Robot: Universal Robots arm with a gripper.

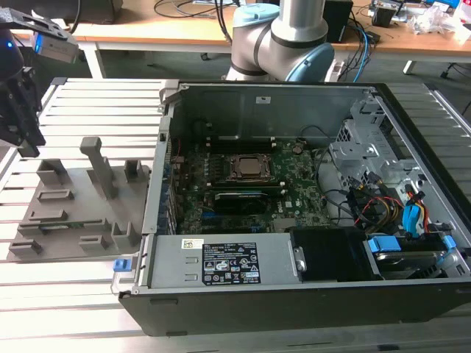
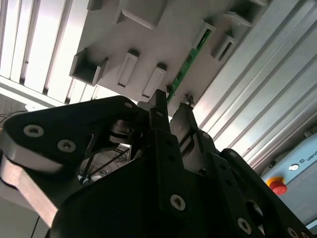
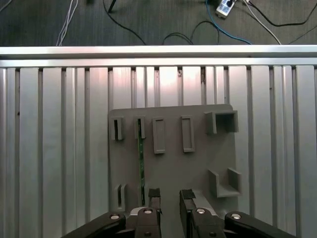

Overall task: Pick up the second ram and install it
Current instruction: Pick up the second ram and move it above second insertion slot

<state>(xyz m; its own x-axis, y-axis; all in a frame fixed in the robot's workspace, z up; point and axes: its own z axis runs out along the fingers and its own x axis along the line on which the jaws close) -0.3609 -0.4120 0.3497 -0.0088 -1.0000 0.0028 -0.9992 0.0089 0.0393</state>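
The second ram [image 3: 140,159] is a thin green stick standing on edge in a slot of the grey fixture plate [image 3: 198,158]. In the second wrist view the ram [image 2: 190,58] runs along the plate [image 2: 168,29] just beyond my fingertips. My gripper [image 3: 168,196] hangs above the plate's near edge, slightly to one side of the stick, open with nothing between its fingers. In the exterior view the gripper [image 1: 26,147] is high over the fixture plate [image 1: 73,213] at the far left.
An open computer case [image 1: 294,294] lies to the exterior view's right of the plate, with the green motherboard [image 1: 294,195] and its silver CPU socket [image 1: 250,168] inside. Cables and a drive cage [image 1: 368,147] fill the case's right side. The arm's base [image 1: 280,44] stands behind it.
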